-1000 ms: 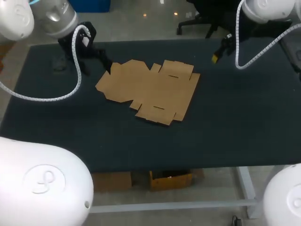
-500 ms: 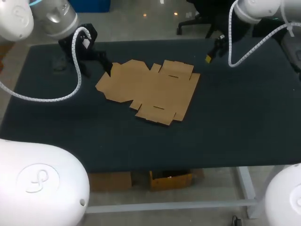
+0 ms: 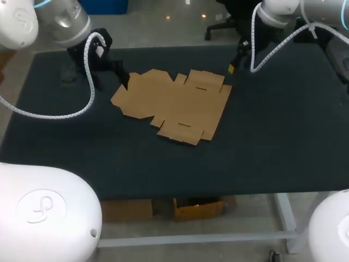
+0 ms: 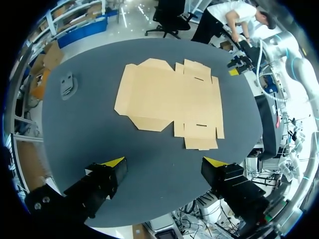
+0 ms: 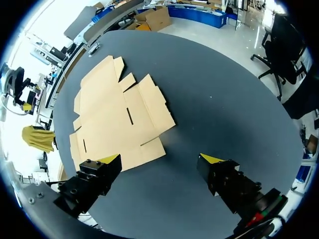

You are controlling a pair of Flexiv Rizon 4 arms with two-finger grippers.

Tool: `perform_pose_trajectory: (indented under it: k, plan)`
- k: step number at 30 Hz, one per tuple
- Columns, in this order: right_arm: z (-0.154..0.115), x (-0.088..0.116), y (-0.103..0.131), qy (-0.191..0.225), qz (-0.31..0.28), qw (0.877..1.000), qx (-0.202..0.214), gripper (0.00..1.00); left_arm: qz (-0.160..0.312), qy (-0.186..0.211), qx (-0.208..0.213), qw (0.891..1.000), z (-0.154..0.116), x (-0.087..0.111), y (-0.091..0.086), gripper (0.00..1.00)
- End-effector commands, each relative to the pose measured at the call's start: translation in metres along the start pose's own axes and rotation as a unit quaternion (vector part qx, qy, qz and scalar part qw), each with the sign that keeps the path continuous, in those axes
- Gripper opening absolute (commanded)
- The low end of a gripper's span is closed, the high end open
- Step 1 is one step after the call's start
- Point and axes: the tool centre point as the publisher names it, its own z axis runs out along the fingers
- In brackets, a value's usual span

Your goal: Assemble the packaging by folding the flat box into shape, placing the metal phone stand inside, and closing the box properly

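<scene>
Left gripper (image 4: pixel 163 161): fingers spread wide, nothing between them, released. It hangs at the box's (image 3: pixel 172 103) far-left corner, near the table's (image 3: pixel 272 136) far edge. From the head view I can't tell whether a fingertip touches the cardboard. In the left wrist view the box is ahead of the fingers, apart from them.

Right gripper (image 5: pixel 160 159): also spread wide, holding nothing. It sits over the far edge, just beside the box's far-right corner and not over it. In the right wrist view the nearest flap lies just ahead of one finger, with no contact that I can see.

The box lies fully flat, mid-table toward the far edge, with every flap and slot spread out. No wall is raised.

My read on progress: nothing is done yet. Folding, loading the stand and closing the box are all left. Both arms look staged at opposite far corners of the box for the first fold.

A small grey piece (image 4: pixel 67 84) lies near the far-left corner of the table, well apart from the box. It is likely the stand, too small to be sure.

Nothing sits between either gripper and the box. The stand is behind the left arm, so I'd expect fetching it to need a reach back toward that corner.
</scene>
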Motion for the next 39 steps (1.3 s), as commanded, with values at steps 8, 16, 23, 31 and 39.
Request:
perform_pose_trajectory:
  k: [8, 16, 23, 31, 39]
  plan:
    - [0.019, -0.011, 0.015, 0.106, 0.007, 0.993, 0.050, 1.00, -0.016, -0.006, 0.000, 1.000, 0.000, -0.002, 0.002, 1.00]
    - [0.034, -0.006, 0.025, 0.130, 0.007, 0.990, 0.060, 1.00, -0.023, -0.006, 0.000, 1.000, 0.000, -0.003, 0.004, 1.00]
    - [0.040, -0.004, 0.032, 0.131, 0.007, 0.990, 0.056, 1.00, -0.024, -0.007, 0.001, 1.000, 0.000, -0.003, 0.006, 1.00]
    - [0.053, -0.006, 0.035, 0.129, 0.010, 0.990, 0.051, 1.00, -0.027, -0.007, 0.002, 1.000, 0.001, -0.006, 0.008, 1.00]
    - [0.061, -0.012, 0.042, 0.127, 0.014, 0.991, 0.046, 1.00, -0.031, -0.004, 0.002, 1.000, 0.004, -0.008, 0.007, 1.00]
